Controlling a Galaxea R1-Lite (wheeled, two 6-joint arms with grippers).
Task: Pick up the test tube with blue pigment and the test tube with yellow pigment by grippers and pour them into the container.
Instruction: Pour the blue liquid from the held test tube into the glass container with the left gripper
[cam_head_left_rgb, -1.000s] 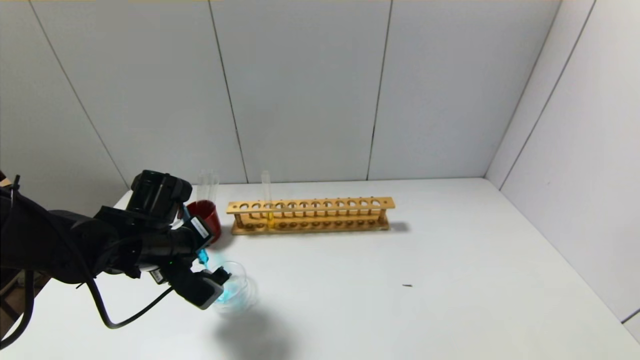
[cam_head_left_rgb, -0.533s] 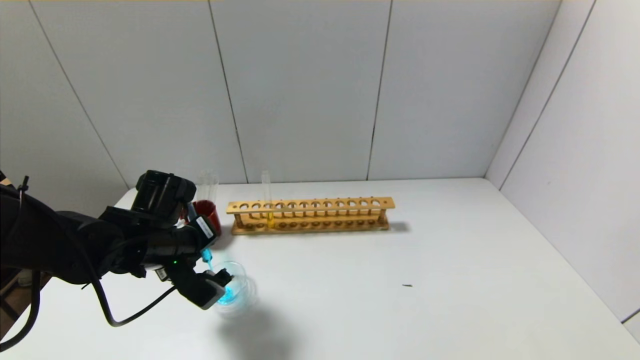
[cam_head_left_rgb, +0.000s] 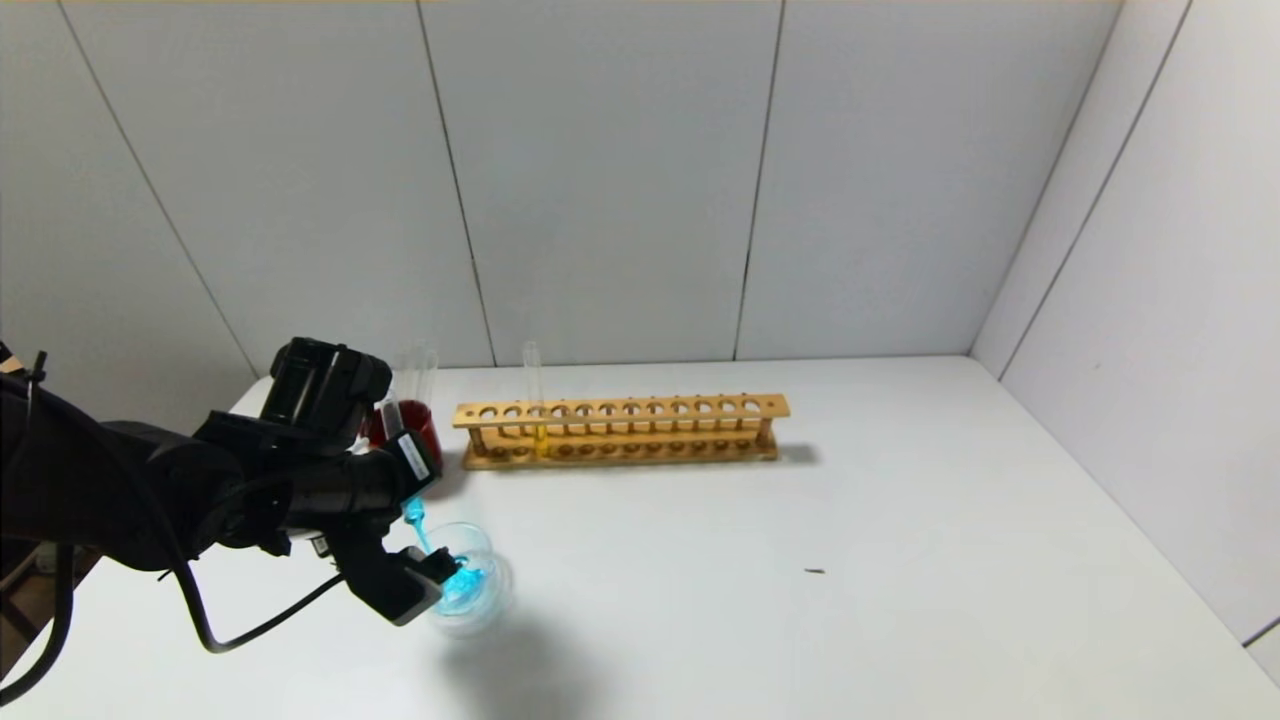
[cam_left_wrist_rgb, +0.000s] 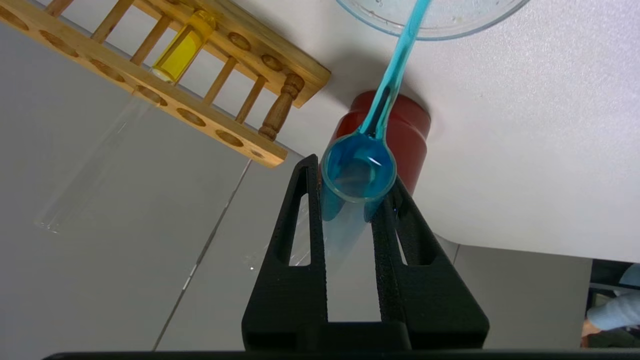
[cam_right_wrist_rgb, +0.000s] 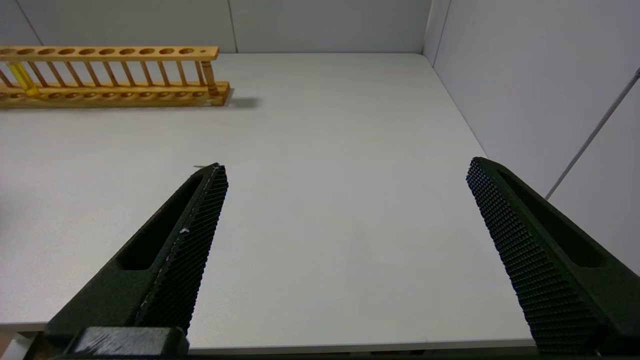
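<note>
My left gripper (cam_head_left_rgb: 410, 525) is shut on the test tube with blue pigment (cam_head_left_rgb: 412, 512) and holds it tilted, mouth down, over the container (cam_head_left_rgb: 492, 585). In the left wrist view the tube's mouth (cam_left_wrist_rgb: 357, 172) sits between the black fingers (cam_left_wrist_rgb: 307, 210). A thin blue stream runs from it into the glass container (cam_left_wrist_rgb: 450, 27), which holds a blue pool. The test tube with yellow pigment (cam_head_left_rgb: 536, 400) stands in the wooden rack; it also shows in the left wrist view (cam_left_wrist_rgb: 185, 47) and the right wrist view (cam_right_wrist_rgb: 22, 77). My right gripper (cam_right_wrist_rgb: 345, 170) is open and empty above the table's near right part.
The wooden rack (cam_head_left_rgb: 620, 430) stands at the back of the white table. A dark red cup (cam_head_left_rgb: 418, 432) with colourless tubes (cam_head_left_rgb: 415, 360) stands to its left, just behind my left gripper. A small dark speck (cam_head_left_rgb: 815, 571) lies on the table. Grey walls close the back and right.
My left gripper has tipped the blue tube further over the container. The blue stream has lengthened and the blue pool in the container has grown. The right gripper has not moved.
</note>
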